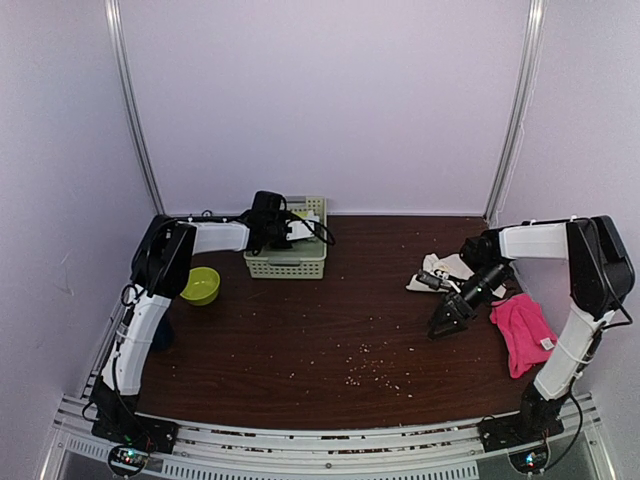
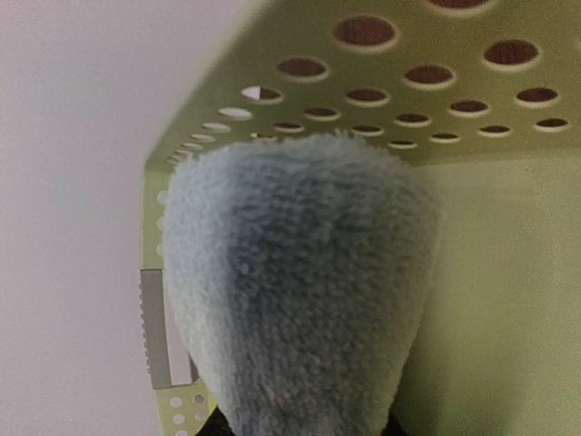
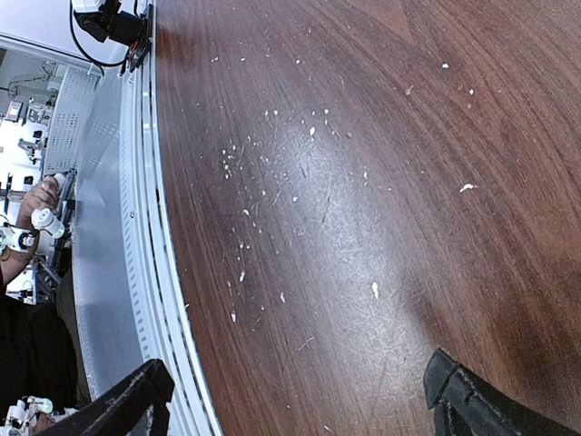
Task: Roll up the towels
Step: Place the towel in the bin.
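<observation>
My left gripper reaches into the green basket at the back and is shut on a light blue towel. That fluffy bundle fills the left wrist view and hides the fingers. My right gripper hangs open just above bare table, with nothing between its fingers. A cream-white towel lies crumpled just behind it. To its right a hot pink towel with a white tag lies loose. A lime-green round bowl sits by the left arm.
White crumbs are scattered over the dark wood in front of the middle. A metal rail runs along the near table edge. Pale walls close in the back and sides.
</observation>
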You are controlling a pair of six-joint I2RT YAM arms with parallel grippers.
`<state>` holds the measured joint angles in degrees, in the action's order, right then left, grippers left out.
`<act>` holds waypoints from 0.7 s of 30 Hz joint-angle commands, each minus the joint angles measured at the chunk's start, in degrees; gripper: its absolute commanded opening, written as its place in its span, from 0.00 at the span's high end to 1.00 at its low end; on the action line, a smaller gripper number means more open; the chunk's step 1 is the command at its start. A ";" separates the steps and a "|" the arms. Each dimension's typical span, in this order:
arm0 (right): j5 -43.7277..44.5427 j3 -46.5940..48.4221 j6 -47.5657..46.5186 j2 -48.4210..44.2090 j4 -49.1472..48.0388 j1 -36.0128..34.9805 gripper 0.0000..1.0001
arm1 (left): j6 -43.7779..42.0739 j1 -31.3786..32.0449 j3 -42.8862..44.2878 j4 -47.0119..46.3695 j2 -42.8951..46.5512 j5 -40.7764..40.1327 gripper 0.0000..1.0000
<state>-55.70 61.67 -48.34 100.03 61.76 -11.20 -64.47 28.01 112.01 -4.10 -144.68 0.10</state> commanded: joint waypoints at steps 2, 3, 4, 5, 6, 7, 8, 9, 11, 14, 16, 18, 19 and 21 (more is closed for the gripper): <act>-1.20 1.50 -1.33 1.11 1.34 0.39 0.00 | 2.04 -1.15 4.56 2.19 -3.28 3.16 1.00; -1.24 1.59 -1.44 1.36 1.47 0.39 0.00 | 2.08 -1.12 5.23 2.73 -3.70 3.64 1.00; -1.27 1.70 -1.62 1.58 1.73 0.39 0.00 | 2.08 -1.31 5.62 2.84 -4.02 3.82 1.00; -1.41 1.82 -1.93 1.85 2.03 0.39 0.00 | 2.19 -1.39 5.87 2.75 -4.29 3.67 1.00; -1.50 1.95 -2.21 2.10 2.36 0.39 0.00 | 2.27 -1.57 6.19 2.84 -4.69 3.60 1.00; -1.58 2.02 -2.42 2.33 2.63 0.39 0.00 | 2.39 -1.67 6.31 3.06 -4.92 3.59 1.00; -1.68 2.02 -2.61 2.36 2.74 0.39 0.00 | 2.65 -1.91 6.18 3.20 -4.98 3.71 0.97; -1.62 2.00 -2.68 2.36 2.75 0.39 0.00 | 3.01 -1.99 6.07 3.28 -4.96 3.85 0.90; -1.67 2.04 -2.70 2.51 2.75 0.39 0.00 | 3.37 -2.17 5.72 3.59 -4.80 4.47 0.79; -1.87 2.45 -2.80 2.56 2.97 0.38 0.00 | 3.39 -2.23 5.44 3.54 -4.51 4.56 0.70; -2.04 2.61 -2.95 2.48 3.22 0.37 0.00 | 3.41 -2.18 5.42 3.89 -4.33 4.69 0.67; -2.17 2.73 -3.29 2.48 3.49 0.39 0.00 | 3.41 -2.25 5.27 4.28 -3.97 4.99 0.63; -2.29 2.71 -3.45 2.52 3.66 0.39 0.00 | 3.43 -2.20 5.08 4.54 -3.79 5.01 0.60; -2.29 2.67 -3.52 2.51 3.81 0.39 0.00 | 3.40 -2.22 4.59 5.02 -3.33 4.78 0.57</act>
<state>-56.82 63.20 -50.50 102.15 64.16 -11.20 -61.98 26.59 116.73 -0.56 -148.55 3.99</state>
